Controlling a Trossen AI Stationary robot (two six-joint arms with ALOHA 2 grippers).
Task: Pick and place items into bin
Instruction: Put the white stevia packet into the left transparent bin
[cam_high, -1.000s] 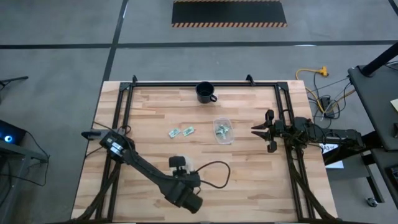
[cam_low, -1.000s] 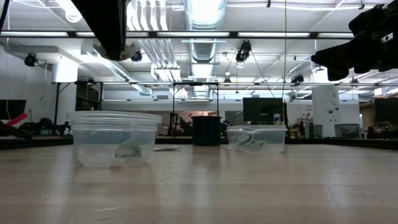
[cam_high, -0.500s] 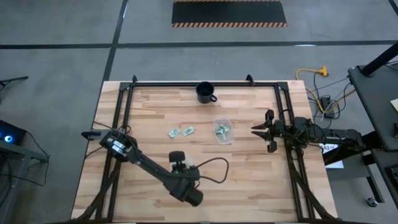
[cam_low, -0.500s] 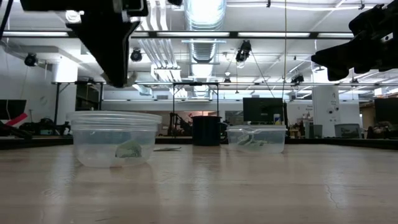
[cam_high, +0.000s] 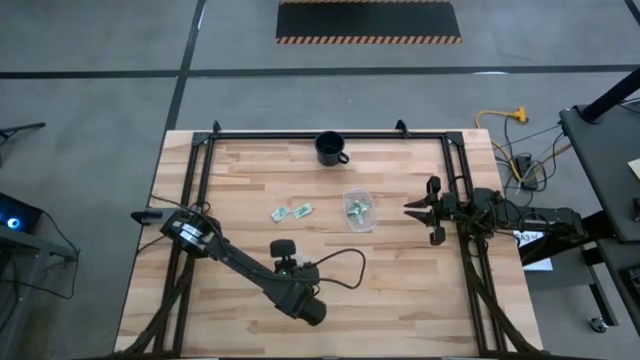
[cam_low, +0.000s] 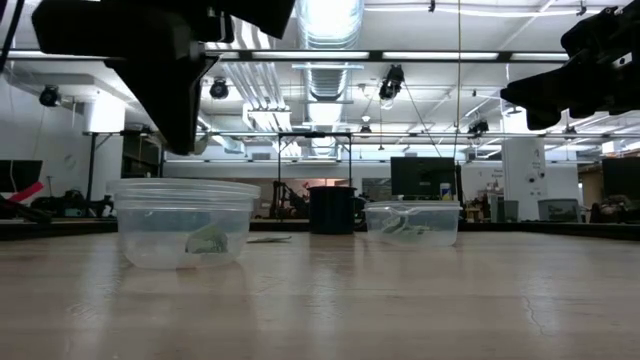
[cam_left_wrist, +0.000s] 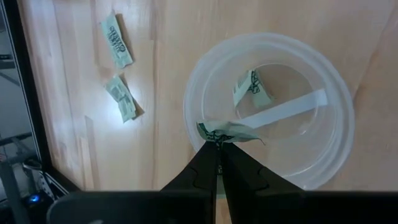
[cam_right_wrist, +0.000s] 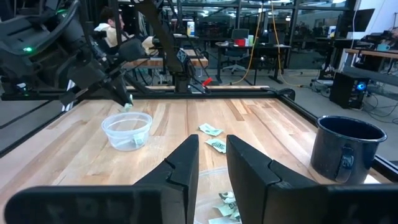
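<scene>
My left gripper (cam_left_wrist: 219, 148) is shut on a small green-and-white wrapped item (cam_left_wrist: 227, 131) and hangs over a round clear bin (cam_left_wrist: 323, 146) near the table's front. One item (cam_left_wrist: 251, 88) lies inside the bin. Two more items (cam_high: 279, 213) (cam_high: 302, 209) lie flat on the wood beyond it. A second clear tub (cam_high: 358, 210) at mid-table holds several items. My right gripper (cam_high: 420, 210) waits mostly shut at the table's right edge, holding nothing. My left gripper pinches the wrapped item by its near edge (cam_left_wrist: 217, 138) between the tips of its two shut fingers. The fingers slant steeply down from above. The item sticks out past the fingertips, lifted clear, over the bin's inside close to its rim.
A black mug (cam_high: 331, 148) stands at the far edge. Black frame rails (cam_high: 195, 190) run along the table's left, right and far sides. Bare wood and the second tub lie between the bin and the right arm.
My left gripper has come down toward the round bin and a little toward the far edge, tipping steeper, still shut on the item. The right arm has kept still.
</scene>
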